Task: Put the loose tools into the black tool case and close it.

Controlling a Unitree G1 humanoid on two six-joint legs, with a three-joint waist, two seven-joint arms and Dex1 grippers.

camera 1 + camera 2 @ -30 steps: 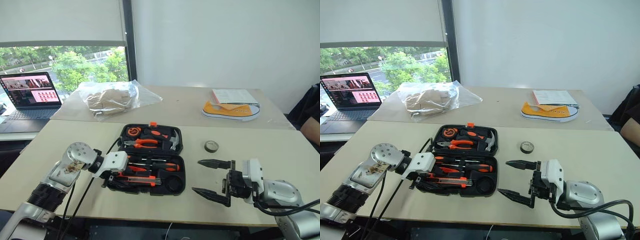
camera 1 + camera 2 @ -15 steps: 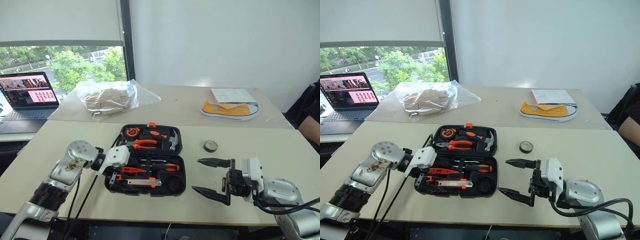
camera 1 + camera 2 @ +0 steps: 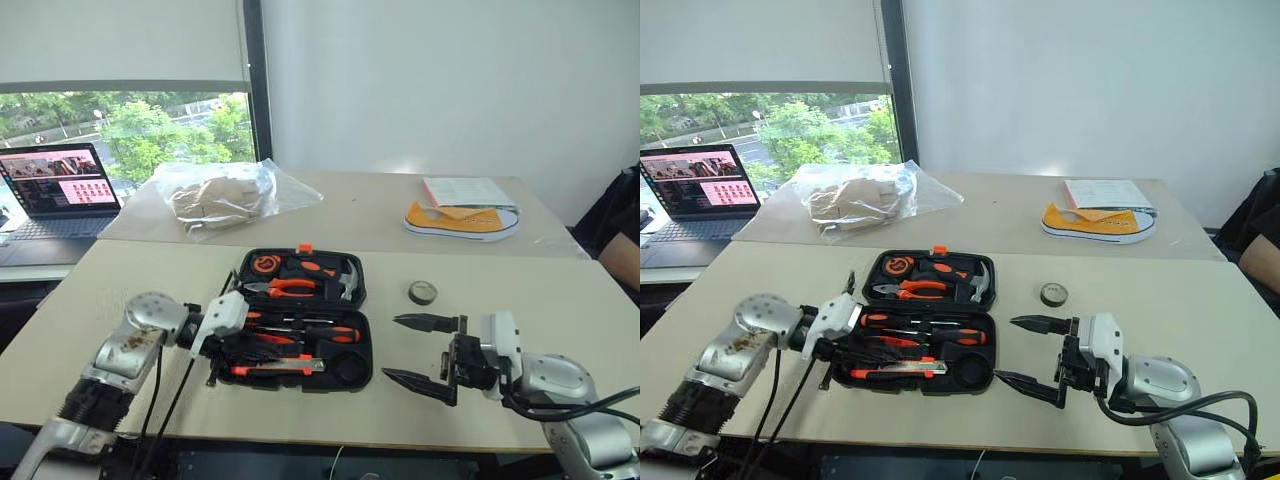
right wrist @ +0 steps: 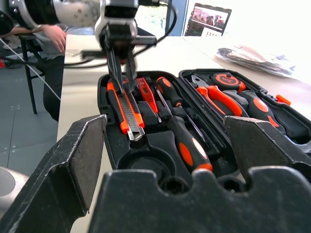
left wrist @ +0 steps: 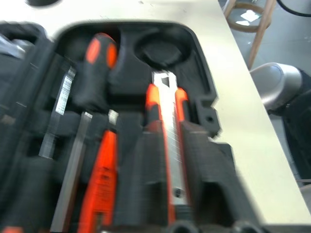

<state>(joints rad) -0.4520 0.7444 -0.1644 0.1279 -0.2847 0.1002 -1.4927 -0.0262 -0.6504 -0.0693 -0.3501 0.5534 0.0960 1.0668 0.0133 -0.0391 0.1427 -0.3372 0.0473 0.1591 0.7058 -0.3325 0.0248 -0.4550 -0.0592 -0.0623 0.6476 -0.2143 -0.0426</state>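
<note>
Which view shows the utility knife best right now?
The left wrist view: the utility knife runs lengthwise through the frame in its recess of the case. The right wrist view shows it smaller, beneath the left end effector. In the eye views it is a thin orange strip.

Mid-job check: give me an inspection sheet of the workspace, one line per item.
Surface: beige table, bare around the case.
Job's things: case lies open; knife and screwdrivers sit in its near half; tape roll is loose on the table, right of the case; round recess is empty.
Clutter: yellow shoe, papers and plastic bag on the far table.
Grippers: left gripper shut, tips over the knife; right gripper open, right of the case.
Cables: black cables hang along the left arm.
Surroundings: laptop, window, a person seated at right.
</note>
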